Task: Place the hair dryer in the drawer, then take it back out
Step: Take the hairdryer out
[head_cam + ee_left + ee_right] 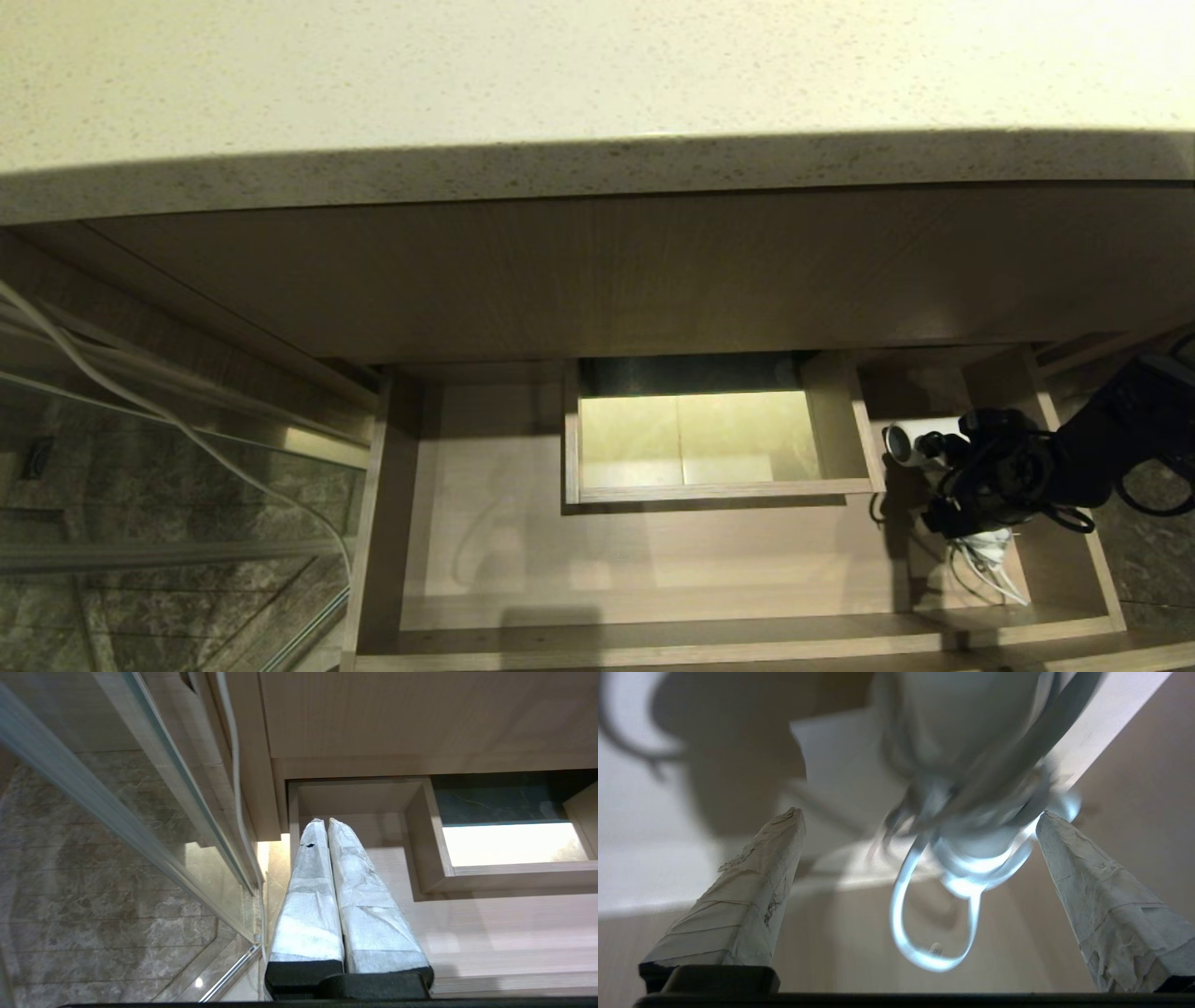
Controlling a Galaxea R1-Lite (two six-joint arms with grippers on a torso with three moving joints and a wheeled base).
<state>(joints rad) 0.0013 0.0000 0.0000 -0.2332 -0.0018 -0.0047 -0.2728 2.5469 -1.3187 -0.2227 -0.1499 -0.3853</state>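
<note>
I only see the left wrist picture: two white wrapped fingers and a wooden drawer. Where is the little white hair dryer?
Observer: The small white hair dryer lies at the right end of the wide light-brown wooden drawer.
Operator: Is the other claw holding it?
Observer: No. The right claw is open, one finger on each side of the cord-wound handle.
Operator: Which way does it point?
Observer: Its dark round mouth faces the boxed notch.

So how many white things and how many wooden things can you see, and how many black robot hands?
White things: 1, the hair dryer with its cord, lying in the drawer's right end.
Wooden things: 2, the drawer and the vanity panel above it.
Robot hands: 2, the right gripper open around the hair dryer, the left gripper shut.
Total: 5.
</note>
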